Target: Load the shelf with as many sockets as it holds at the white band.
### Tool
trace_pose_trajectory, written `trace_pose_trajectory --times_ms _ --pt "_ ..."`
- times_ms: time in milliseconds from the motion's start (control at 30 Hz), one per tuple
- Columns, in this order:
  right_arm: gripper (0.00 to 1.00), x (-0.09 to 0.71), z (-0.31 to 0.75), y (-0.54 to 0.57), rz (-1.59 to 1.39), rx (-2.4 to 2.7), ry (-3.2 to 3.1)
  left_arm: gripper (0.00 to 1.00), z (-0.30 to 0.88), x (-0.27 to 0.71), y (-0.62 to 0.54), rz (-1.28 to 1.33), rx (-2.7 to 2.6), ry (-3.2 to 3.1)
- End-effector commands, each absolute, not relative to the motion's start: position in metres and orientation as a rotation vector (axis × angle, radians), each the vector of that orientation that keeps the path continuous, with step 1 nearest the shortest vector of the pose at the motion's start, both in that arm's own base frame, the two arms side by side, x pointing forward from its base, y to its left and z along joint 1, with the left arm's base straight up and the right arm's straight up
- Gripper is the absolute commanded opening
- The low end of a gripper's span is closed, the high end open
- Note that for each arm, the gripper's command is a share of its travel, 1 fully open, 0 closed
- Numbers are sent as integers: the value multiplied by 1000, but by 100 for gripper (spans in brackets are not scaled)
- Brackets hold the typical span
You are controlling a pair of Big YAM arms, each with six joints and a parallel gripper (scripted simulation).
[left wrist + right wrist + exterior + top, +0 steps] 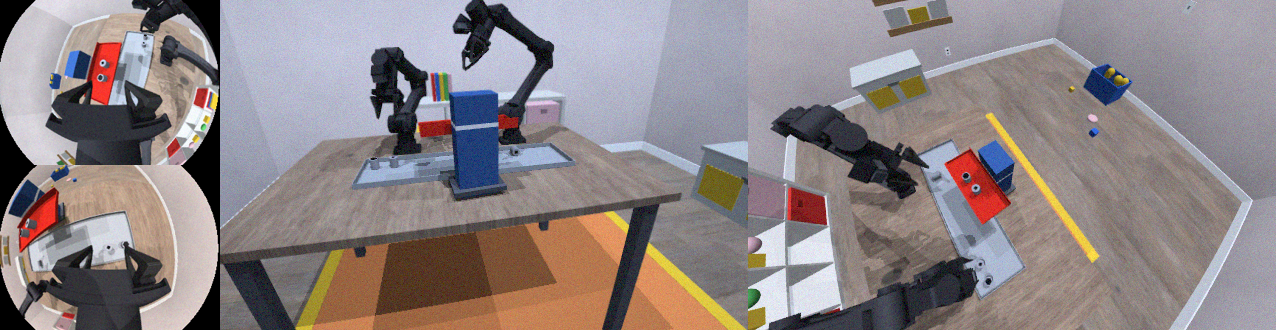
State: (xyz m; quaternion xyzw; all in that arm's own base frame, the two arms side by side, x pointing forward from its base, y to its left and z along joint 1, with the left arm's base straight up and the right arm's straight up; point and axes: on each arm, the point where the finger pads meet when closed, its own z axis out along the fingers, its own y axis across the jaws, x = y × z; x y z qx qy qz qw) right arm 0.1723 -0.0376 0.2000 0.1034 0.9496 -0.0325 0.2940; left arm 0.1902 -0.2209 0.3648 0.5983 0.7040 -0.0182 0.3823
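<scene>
The red shelf (992, 207) (435, 128) (114, 51) (45, 207) hangs on the blue post (996, 157) (476, 155), about level with the white band (475, 126). Two grey sockets (966, 177) (976, 189) (104, 63) (100, 77) stand near its middle, inside the rim. Two more sockets (980, 264) (988, 280) (374, 163) (393, 161) stand at one end of the grey tray; another socket (936, 177) (515, 151) lies on its side at the other. My left gripper (922, 176) (466, 66) (108, 82) is open and empty, above the tray. My right gripper (108, 247) (388, 112) is open above the two upright tray sockets.
The long grey tray (1008, 260) (540, 155) (107, 224) lies below the shelf on the wooden table (570, 185). The post stands on a dark base (480, 191) beside the tray. The arms reach in from the side opposite the post.
</scene>
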Motion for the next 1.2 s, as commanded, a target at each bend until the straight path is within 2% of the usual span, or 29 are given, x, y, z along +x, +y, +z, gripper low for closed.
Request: trace_pose_trajectory --times_ms 0,700,1167 --pt "65 177 206 -39 -91 273 2484 65 355 186 -192 -81 1293 1966" --pt "65 177 181 -39 -89 276 2486 65 275 172 -80 -78 583 2388" --pt "65 177 163 -38 -88 277 2486 65 248 167 -43 -71 346 2488"
